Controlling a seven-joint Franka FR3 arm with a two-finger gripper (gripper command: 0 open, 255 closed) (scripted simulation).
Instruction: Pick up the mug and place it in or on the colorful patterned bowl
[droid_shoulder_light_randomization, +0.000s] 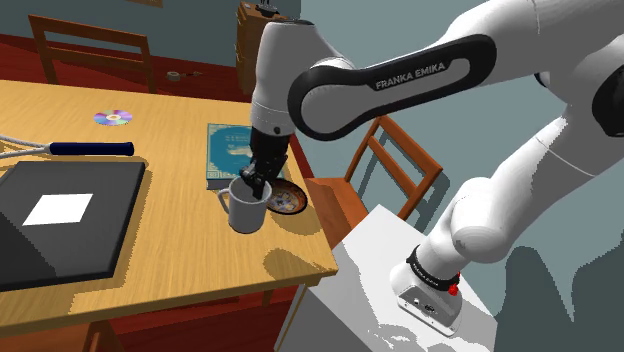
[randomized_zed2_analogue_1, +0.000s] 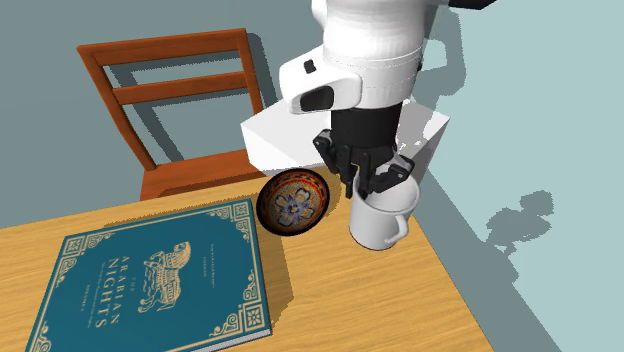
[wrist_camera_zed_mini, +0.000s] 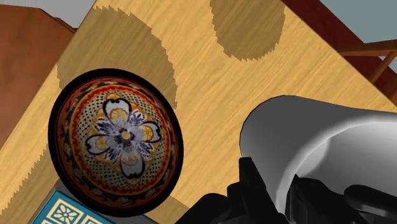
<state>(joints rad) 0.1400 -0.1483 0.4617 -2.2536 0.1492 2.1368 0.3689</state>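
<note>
A white mug (droid_shoulder_light_randomization: 245, 209) stands upright near the table's corner, close beside the colorful patterned bowl (droid_shoulder_light_randomization: 289, 200). My black gripper (droid_shoulder_light_randomization: 258, 180) comes down from above and is shut on the mug's rim, one finger inside and one outside. In the second exterior view the mug (randomized_zed2_analogue_1: 381, 219) is to the right of the bowl (randomized_zed2_analogue_1: 293, 201), its handle pointing to the right, with the gripper (randomized_zed2_analogue_1: 372, 180) clasping its rim. In the wrist view the bowl (wrist_camera_zed_mini: 118, 137) shows its flower pattern, apart from the mug (wrist_camera_zed_mini: 318, 143). I cannot tell whether the mug touches the table.
A teal book (randomized_zed2_analogue_1: 160, 275) lies beside the bowl. A black pad with a white sheet (droid_shoulder_light_randomization: 60, 215), a disc (droid_shoulder_light_randomization: 112, 118) and a dark-handled tool (droid_shoulder_light_randomization: 92, 148) lie further along the wooden table (droid_shoulder_light_randomization: 180, 250). A wooden chair (randomized_zed2_analogue_1: 170, 90) stands at the table's edge, by the white stand (droid_shoulder_light_randomization: 400, 270).
</note>
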